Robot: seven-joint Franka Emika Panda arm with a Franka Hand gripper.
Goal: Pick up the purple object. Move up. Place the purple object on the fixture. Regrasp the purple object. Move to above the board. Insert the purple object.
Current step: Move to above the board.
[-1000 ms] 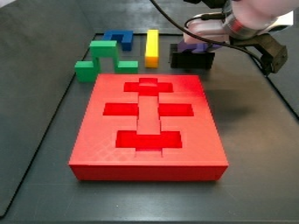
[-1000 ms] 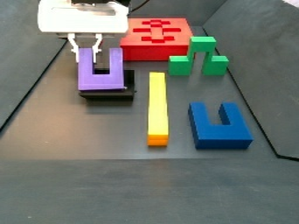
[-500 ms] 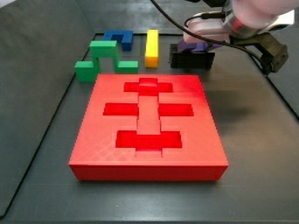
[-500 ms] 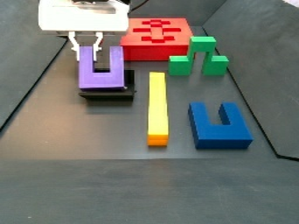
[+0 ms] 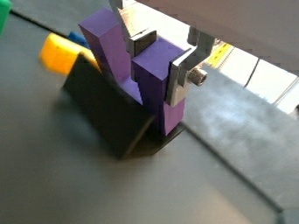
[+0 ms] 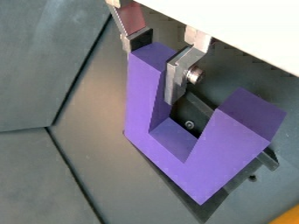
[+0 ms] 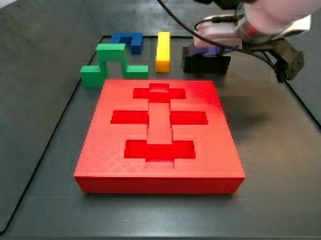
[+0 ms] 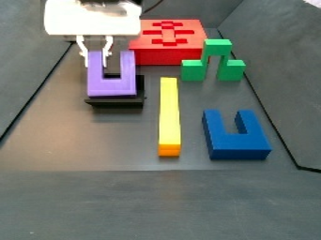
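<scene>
In a side view I see my gripper (image 8: 98,45) at the far left, hanging over the purple block (image 8: 111,78), which rests on the fixture (image 8: 115,100) with its prongs pointing up toward the gripper. In both wrist views the silver fingers (image 6: 177,75) straddle one prong, plates on either face; whether the pads are pressing I cannot tell. Right of the fixture lie a yellow bar (image 8: 168,114), a green block (image 8: 213,58) and a blue block (image 8: 236,132). The board (image 8: 168,40) sits behind.
</scene>
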